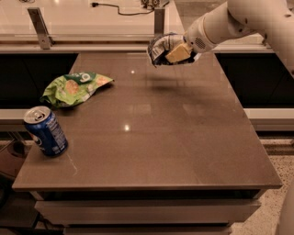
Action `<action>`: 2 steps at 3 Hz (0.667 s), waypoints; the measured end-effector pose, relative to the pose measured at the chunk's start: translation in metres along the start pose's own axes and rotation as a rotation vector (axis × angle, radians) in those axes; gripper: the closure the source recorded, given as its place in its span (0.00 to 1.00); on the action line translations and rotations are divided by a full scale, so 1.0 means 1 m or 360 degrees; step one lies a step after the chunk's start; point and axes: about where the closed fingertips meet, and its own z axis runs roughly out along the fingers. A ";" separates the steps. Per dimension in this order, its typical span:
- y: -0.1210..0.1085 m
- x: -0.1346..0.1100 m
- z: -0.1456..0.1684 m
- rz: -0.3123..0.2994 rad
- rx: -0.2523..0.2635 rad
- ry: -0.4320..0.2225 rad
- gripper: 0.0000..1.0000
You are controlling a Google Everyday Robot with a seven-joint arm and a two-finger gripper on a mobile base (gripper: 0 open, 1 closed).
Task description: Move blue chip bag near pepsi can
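Looks like an office break area, long brown polished counter, white worktop with a black cable along the top edge, speckled floor lower right, my gripper top centre, clamped on the blue chip bag

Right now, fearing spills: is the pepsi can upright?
Upright: pepsi can stands top up; gripper holds blue chip bag above the table rear.

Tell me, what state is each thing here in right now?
tool: shut on blue chip bag, above far side of table.
blue chip bag: crumpled, held in the air.
pepsi can: upright, near left corner.
green chip bag: lying crumpled, left edge.
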 end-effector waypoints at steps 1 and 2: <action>0.029 -0.013 -0.017 -0.0063 -0.0055 0.0005 1.00; 0.060 -0.024 -0.030 -0.0119 -0.0085 0.0015 1.00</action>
